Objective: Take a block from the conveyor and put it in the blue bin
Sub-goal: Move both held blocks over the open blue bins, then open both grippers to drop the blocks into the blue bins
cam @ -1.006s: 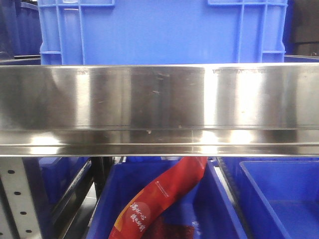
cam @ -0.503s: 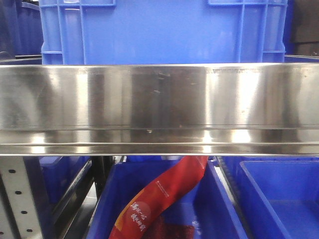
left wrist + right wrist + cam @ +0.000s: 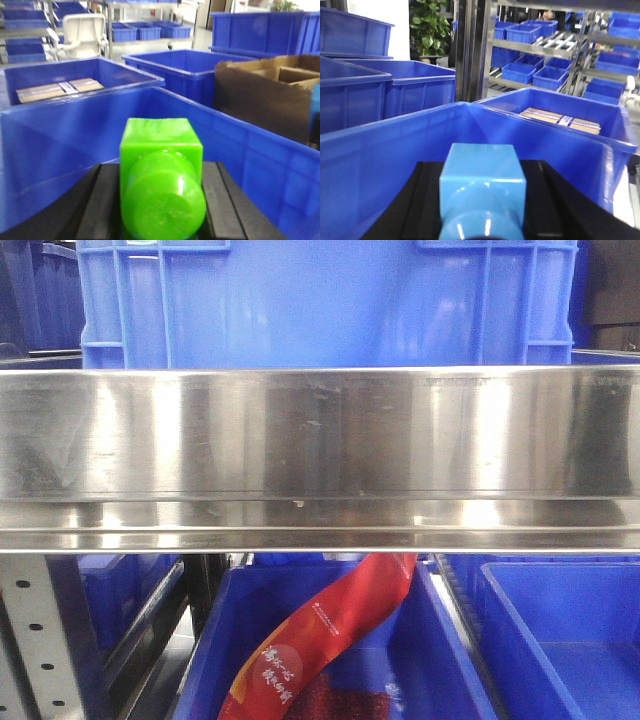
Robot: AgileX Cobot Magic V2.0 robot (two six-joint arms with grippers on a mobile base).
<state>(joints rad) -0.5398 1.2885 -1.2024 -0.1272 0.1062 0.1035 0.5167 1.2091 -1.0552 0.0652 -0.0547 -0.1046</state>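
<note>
Over the last second the front view barely alters: only the glints on the steel rail shift a little, so the work is happening outside that camera's sight. The left tool is closed on a green block, black pads against both its sides, poised over the hollow of a blue bin. The right tool likewise clamps a blue block above blue bin walls; whether it is the same bin cannot be told. Both blocks look ready for release. The conveyor shows in no view. Around stand blue crates, a cardboard box, a white chair, shelving and a potted plant.
</note>
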